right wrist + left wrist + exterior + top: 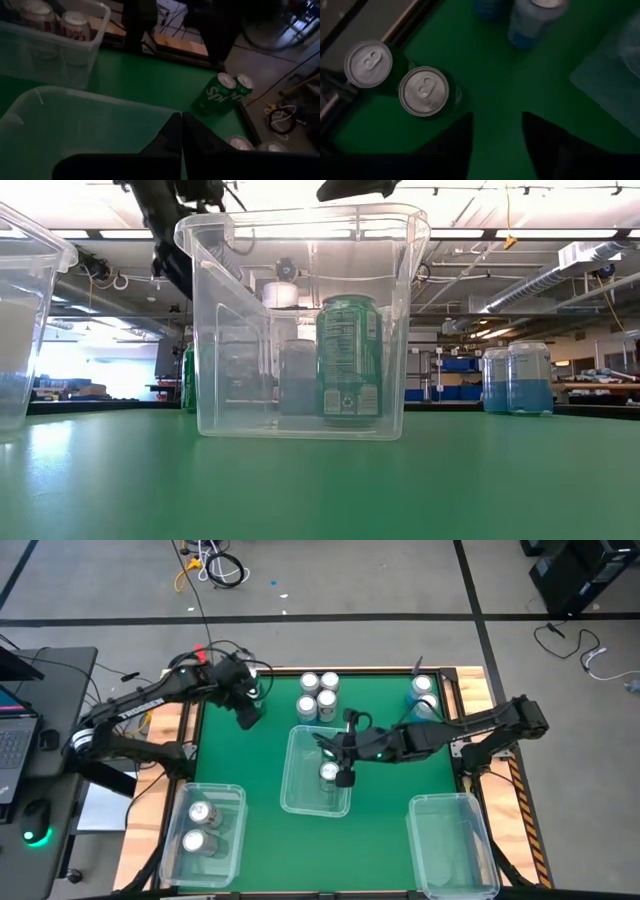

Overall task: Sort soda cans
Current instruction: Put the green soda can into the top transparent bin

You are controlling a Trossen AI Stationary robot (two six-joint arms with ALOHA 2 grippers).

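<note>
- Left gripper (250,712) hangs near the far left corner of the green table (400,790); its fingers (455,145) stand apart with bare table between them, holding nothing.
- Two green cans (422,92) stand upright just beside that gripper, at the table's far left edge; the left wrist view shows their silver tops touching or nearly so. The high view hides them under the arm.
- Right gripper (345,772) hangs over the middle bin (300,795), fingers pressed together and empty.
- One green can (350,360) stands upright inside the middle bin, just beside the right gripper; the low view shows its body through the clear wall, the high view only its top.
- Left bin (232,840), near left corner: two silver-white cans (198,828).
- Right bin (450,850), near right corner.
- Cluster of cans (318,695) at the far edge, centre; blue cans (424,695) at the far right corner.
</note>
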